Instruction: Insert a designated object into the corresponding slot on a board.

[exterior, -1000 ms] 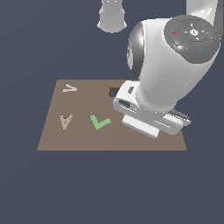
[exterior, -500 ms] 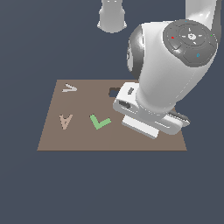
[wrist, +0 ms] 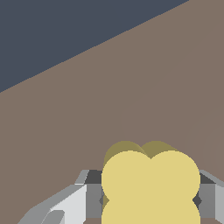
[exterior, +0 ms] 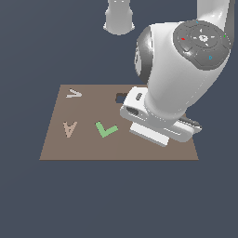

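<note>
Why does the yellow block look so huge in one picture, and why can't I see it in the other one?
Wrist view: the camera sits right by the end effector, so the yellow block fills the frame's edge. Exterior view: the big white arm hides it; the board looks flat, without glare.

Yellow block (wrist: 150, 183): thick, lobed like a cloud, pale yellow, its flat face toward my wrist camera. It sits between my 2 grey fingers (wrist: 92, 199), 1 on each side, touching it. In the exterior view my arm hides it.

Slot (exterior: 122, 98): small dark cutout near the board's far edge, partly covered by my arm; its outline is hard to read.

Board (exterior: 79, 148): flat, brown, rectangular, lying level, filling most of my wrist view behind the block.
</note>
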Tool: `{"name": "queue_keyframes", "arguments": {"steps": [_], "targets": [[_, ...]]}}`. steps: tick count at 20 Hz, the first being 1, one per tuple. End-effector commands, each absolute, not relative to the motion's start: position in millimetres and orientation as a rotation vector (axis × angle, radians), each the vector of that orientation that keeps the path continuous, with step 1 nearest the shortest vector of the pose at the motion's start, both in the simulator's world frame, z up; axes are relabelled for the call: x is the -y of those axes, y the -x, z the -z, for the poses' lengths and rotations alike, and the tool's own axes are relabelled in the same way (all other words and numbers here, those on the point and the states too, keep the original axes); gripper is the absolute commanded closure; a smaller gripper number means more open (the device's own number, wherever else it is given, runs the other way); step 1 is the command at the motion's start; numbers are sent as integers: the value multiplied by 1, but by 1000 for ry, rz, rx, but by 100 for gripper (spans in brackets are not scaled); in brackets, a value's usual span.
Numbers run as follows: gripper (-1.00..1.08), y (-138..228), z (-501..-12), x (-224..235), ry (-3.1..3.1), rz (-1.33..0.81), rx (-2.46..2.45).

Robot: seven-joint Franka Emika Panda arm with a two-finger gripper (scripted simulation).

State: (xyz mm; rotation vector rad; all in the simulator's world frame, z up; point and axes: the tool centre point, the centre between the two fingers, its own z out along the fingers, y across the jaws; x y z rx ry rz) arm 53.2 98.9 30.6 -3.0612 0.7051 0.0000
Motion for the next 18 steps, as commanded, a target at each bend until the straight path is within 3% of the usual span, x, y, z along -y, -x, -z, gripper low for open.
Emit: {"name": "queue_keyframes", "arguments": {"steps": [1, 18], "targets": [[108, -51, -31, -100, 3068, 0, -672], [108, -10, -33, -108, 3141, 1, -13]]}}
